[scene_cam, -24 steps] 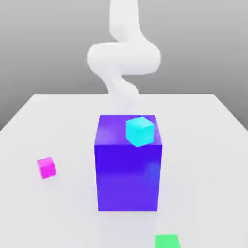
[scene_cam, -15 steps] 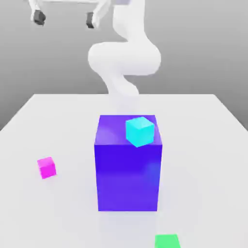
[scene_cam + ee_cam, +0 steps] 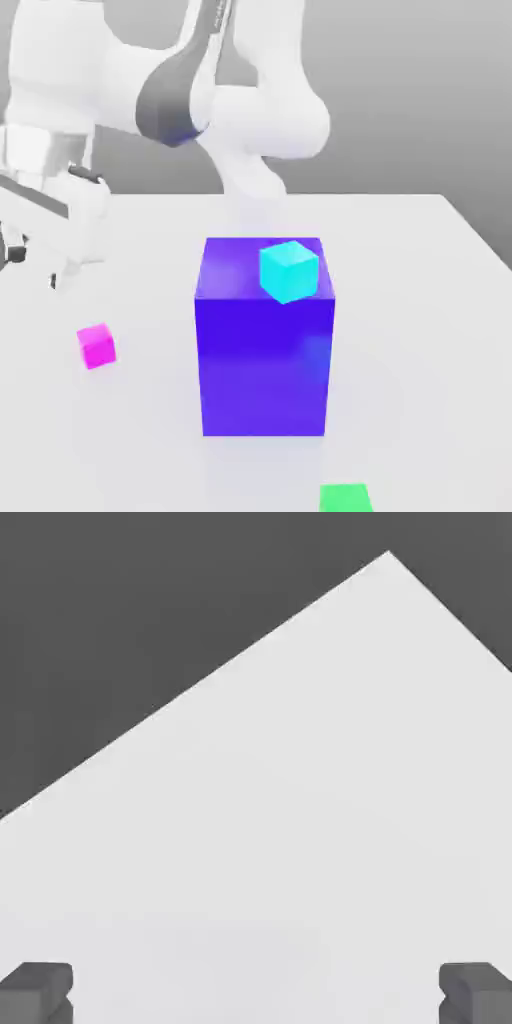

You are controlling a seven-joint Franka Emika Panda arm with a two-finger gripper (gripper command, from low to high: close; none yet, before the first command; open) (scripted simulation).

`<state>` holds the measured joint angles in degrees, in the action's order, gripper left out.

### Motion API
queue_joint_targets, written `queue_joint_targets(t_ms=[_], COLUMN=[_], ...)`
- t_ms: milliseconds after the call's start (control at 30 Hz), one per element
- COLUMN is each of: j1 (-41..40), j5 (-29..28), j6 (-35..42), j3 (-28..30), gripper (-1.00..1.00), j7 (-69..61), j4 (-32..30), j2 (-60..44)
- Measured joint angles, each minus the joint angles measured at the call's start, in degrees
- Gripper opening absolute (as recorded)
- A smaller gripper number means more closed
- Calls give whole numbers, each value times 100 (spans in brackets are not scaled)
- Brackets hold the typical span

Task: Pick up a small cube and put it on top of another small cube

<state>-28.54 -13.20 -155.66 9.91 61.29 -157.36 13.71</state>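
On the table's left side in the exterior view, the pink cube sits below and right of the gripper, fingers spread wide, empty; green cube waits near the front edge.

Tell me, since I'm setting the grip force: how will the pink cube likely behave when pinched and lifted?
The pink cube looks rigid with flat, plain faces, so it probably won't flex or roll. Its smooth sides may be somewhat slippery. Being so small, it is likely light and could skid on the white table if nudged off-centre.
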Motion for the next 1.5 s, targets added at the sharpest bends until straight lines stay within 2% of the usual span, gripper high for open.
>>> queue_joint_targets(t_ms=[200,367,467,567,700,733,767,967,1067,1233,1400,1500], j1=[-361,-504,-549,-858,-1486,-1637,-1742,-1797,-1601,-1226,-1301,-1100], j5=[279,1167,1807,2426,2832,2850,2863,2841,2753,2062,1324,1414], j6=[-582,-1081,-1391,-1709,-2161,-2276,-2364,-2408,-2204,-1670,-1134,-891], j3=[508,755,522,53,-663,-809,-909,-960,-758,-215,-47,-282], gripper=[0,0,0,0,0,0,-100,-100,-100,-100,-100,-100], j7=[-75,-598,-1014,-1446,-1778,-1810,-1835,-1823,-1721,-1186,-699,-640], j4=[-592,-965,-902,-807,-707,-690,-679,-673,-703,-831,-994,-782], j2=[-685,-1263,-1665,-2082,-2636,-2774,-2880,-2932,-2684,-2006,-1330,-1310])
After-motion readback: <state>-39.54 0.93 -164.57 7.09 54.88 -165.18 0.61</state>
